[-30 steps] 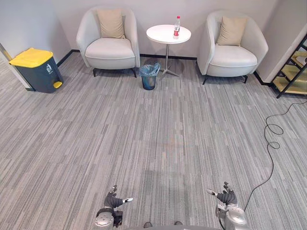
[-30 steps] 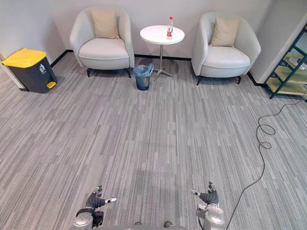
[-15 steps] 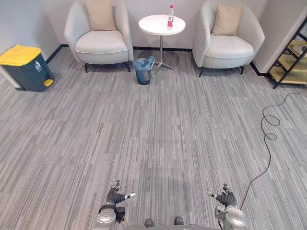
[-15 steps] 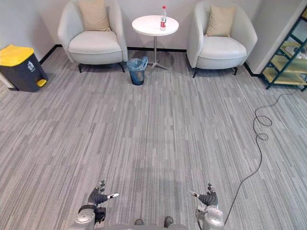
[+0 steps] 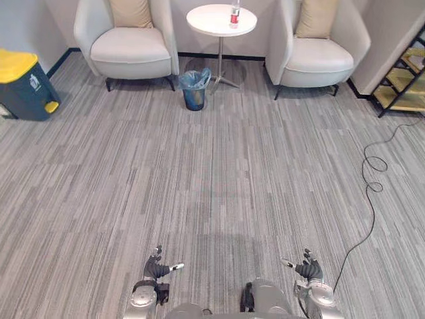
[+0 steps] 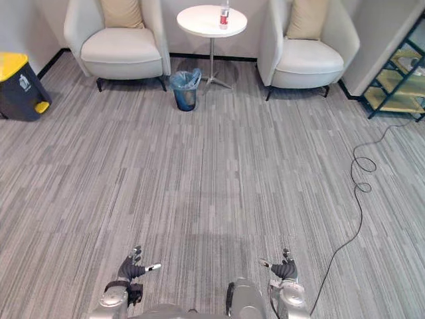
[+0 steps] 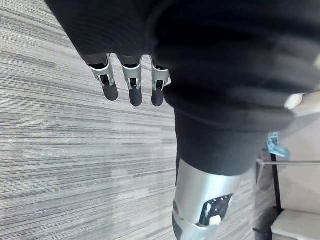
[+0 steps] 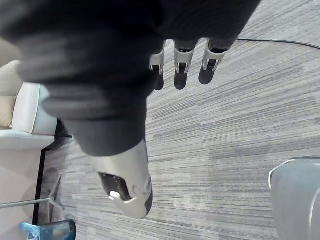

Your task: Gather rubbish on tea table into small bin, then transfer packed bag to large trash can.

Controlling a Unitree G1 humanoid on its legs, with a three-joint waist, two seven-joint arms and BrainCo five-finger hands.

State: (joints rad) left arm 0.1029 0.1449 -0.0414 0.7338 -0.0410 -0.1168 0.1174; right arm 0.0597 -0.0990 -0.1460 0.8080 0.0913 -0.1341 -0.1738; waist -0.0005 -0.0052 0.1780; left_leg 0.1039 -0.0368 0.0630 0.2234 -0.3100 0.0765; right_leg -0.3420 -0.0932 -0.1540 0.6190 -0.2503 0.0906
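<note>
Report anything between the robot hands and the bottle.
Carpet lies between the left robot hand, the right robot hand and the table holding the bottle; the bin stands beside it.

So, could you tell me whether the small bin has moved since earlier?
No. The small bin still stands beside the foot of the tea table; only the camera has moved.
</note>
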